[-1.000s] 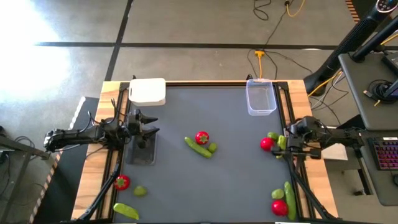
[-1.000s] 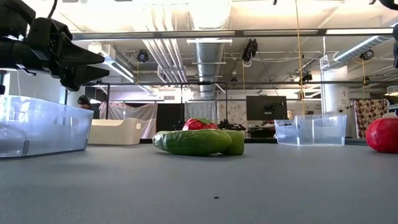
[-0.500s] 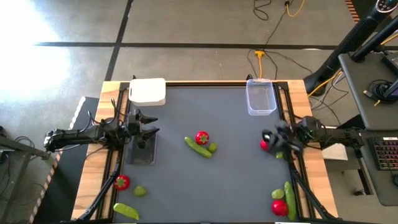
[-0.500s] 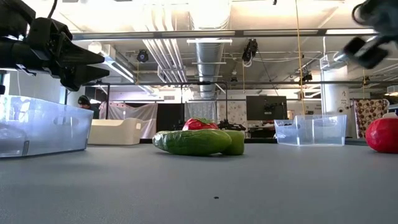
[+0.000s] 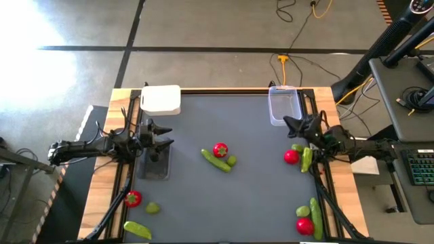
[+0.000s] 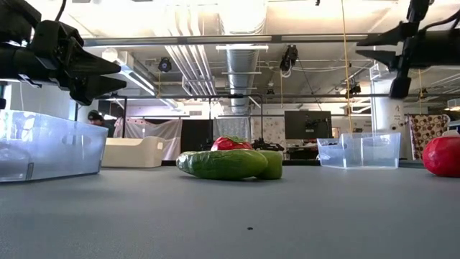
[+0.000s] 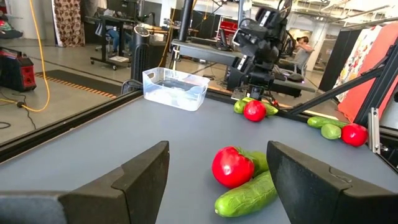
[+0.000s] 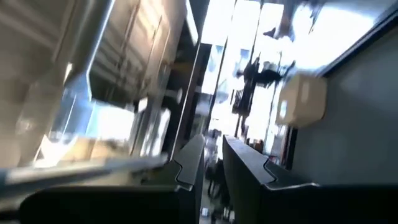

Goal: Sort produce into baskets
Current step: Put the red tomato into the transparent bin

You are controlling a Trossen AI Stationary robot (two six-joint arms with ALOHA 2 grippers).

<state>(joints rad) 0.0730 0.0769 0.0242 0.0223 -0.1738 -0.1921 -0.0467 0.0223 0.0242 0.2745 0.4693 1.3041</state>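
Clear plastic tub [image 5: 284,107] — matt grey table [image 5: 251,196].

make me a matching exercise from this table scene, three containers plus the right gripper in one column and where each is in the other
Things:
1. white tub
2. clear tub
3. dark grey tray
4. right gripper

Places:
A. far right corner of the mat
B. just in front of the clear tub, shut and empty
C. far left corner of the mat
D. left edge of the mat, under the left gripper

Pairs: 1-C, 2-A, 3-D, 4-B
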